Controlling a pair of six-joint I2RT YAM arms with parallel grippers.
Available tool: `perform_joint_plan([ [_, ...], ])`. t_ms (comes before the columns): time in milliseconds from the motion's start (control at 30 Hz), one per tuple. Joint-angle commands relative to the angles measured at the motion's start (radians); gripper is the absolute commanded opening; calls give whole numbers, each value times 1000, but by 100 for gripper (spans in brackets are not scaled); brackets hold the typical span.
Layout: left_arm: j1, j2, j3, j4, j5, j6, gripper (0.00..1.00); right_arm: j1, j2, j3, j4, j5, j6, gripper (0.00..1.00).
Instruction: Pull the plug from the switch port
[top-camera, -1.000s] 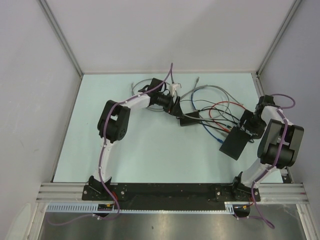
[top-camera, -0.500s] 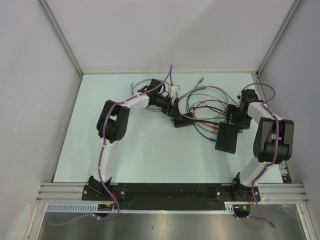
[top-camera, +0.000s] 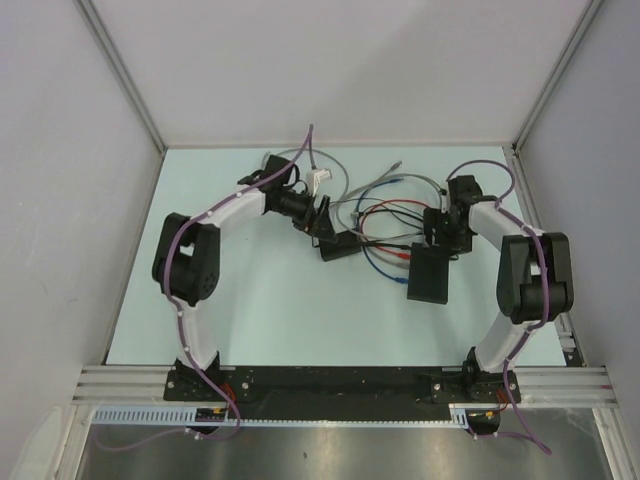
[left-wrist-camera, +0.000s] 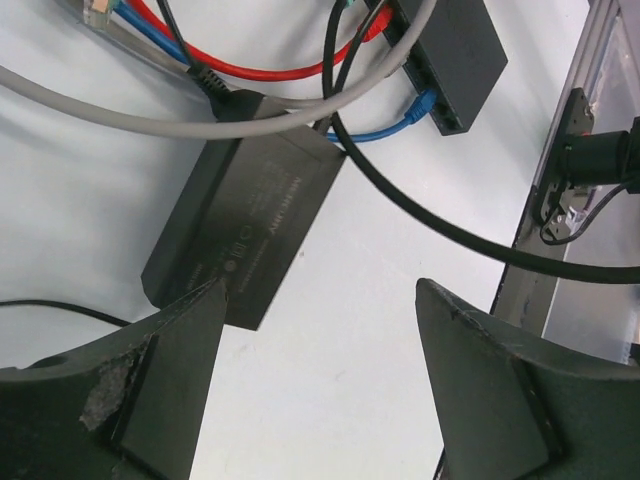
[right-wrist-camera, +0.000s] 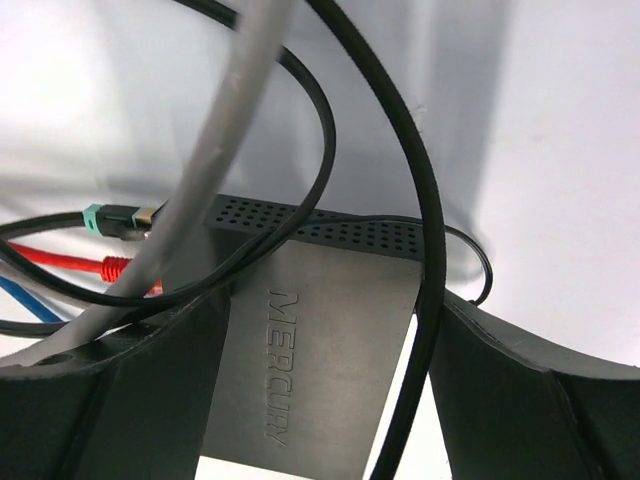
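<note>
The switch box (top-camera: 428, 275) is looking flat, matte black and rectangular, with the word MERCURY on its top and a row of small holes along one narrow edge. In the left wrist view the switch port (left-wrist-camera: 432, 88) is showing as one of a row of small sockets on the edge that is facing left. A blue plug (left-wrist-camera: 421, 103) is sitting in this row, and a red plug (left-wrist-camera: 373, 27) is reaching the same edge further along.

The box is lying on the right half of the desk (top-camera: 260, 310). The right claw (right-wrist-camera: 330, 320) is hanging over its far end, released, with one finger on each side of the box. A thin strip of desk is showing between the box and one finger. The left claw (left-wrist-camera: 320, 300) is also released, well to the left of the box, just beside a black power brick (left-wrist-camera: 250, 225).

Grey, black, red and blue cables (top-camera: 395, 205) are crossing between the two claws. The desk is pale blue-green, and plain grey walls (top-camera: 350, 70) with metal frame bars are standing around it.
</note>
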Motion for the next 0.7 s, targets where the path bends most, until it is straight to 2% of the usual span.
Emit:
perform_joint_plan([
  [0, 25, -125, -38, 0, -41, 46, 82, 32, -4, 57, -33, -41, 14, 82],
  [200, 28, -161, 34, -48, -74, 61, 82, -35, -105, 175, -163, -24, -135, 93],
  [367, 36, -118, 65, -80, -86, 87, 82, -49, -208, 227, -211, -21, -235, 93],
  [433, 44, -104, 71, -82, -45, 84, 83, -37, -248, 241, -182, -42, -282, 93],
  [500, 54, -89, 70, -68, -29, 69, 83, -21, -316, 255, -122, -133, -322, 94],
  [533, 58, -82, 71, -69, -38, 51, 83, -18, -342, 258, -102, -204, -394, 95],
  [567, 65, -79, 73, -66, -41, 41, 83, -12, -369, 260, -88, -371, -444, 95],
  [667, 85, -84, 61, -51, -49, 15, 83, 106, -418, 260, -150, -437, -651, 98],
])
